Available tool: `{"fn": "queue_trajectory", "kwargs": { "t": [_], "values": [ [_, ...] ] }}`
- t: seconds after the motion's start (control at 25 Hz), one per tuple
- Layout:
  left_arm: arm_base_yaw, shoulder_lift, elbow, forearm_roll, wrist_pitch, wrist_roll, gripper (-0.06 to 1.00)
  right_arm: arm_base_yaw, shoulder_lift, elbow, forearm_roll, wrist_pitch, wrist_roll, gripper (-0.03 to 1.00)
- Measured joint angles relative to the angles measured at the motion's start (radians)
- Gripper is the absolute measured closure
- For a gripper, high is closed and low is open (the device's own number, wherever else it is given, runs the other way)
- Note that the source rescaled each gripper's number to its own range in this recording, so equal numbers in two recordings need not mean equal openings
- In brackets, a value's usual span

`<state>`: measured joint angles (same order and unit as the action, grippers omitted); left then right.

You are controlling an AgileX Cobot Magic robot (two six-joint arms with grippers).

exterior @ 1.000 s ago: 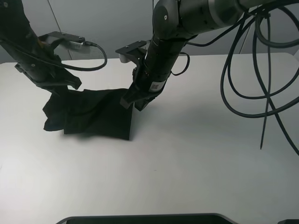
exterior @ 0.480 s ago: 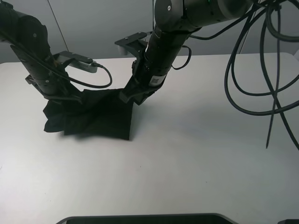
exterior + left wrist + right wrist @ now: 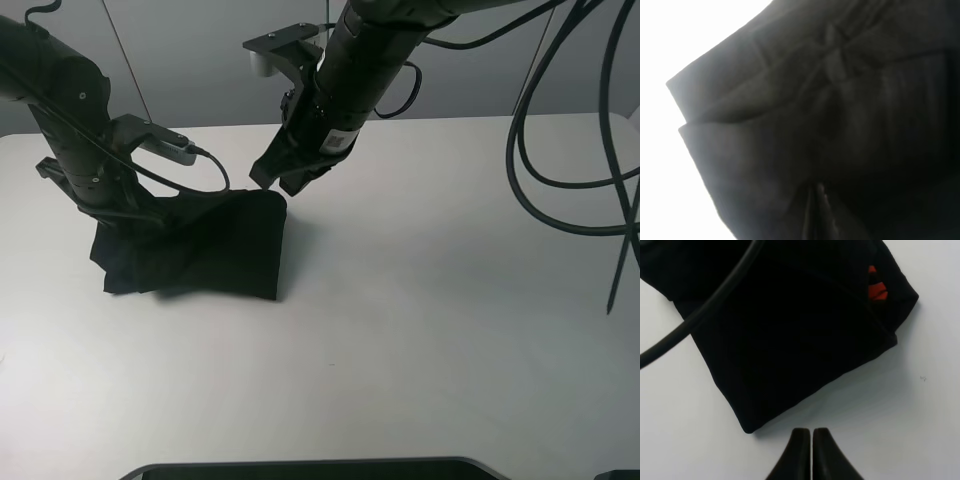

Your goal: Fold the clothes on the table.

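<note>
Clothes [image 3: 200, 250]: folded bundle, table's [image 3: 450, 340] far-left area. My right gripper [image 3: 812, 440]: just lifted clear, jaws together, empty. Left gripper [image 3: 135, 215]: low on the fabric; state indeterminable. Fold apparently laid.

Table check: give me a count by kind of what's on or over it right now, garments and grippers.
Garments: 1, the black T-shirt, bunched on the white table.
Grippers: 2, the left gripper down at the shirt, the right gripper clear of it with jaws together.
Total: 3
</note>
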<state>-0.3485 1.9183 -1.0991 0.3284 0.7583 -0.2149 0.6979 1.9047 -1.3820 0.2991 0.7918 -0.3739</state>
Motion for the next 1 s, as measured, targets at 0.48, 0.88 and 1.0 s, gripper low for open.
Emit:
{"fn": "queue_trajectory", "kwargs": {
  "t": [0.48,0.88,1.0],
  "values": [
    [0.000,-0.437,0.000,-0.276,-0.023,0.245,0.94,0.000,-0.221,0.001,-0.360,0.023,0.232,0.96],
    [0.000,-0.956,0.000,-0.532,-0.030,0.432,0.83,0.000,-0.664,0.001,-0.542,0.162,0.340,0.66],
    [0.000,-1.068,0.000,-0.563,-0.045,0.453,0.51,0.000,-0.790,0.001,-0.574,0.215,0.344,0.36]
  ]
}}
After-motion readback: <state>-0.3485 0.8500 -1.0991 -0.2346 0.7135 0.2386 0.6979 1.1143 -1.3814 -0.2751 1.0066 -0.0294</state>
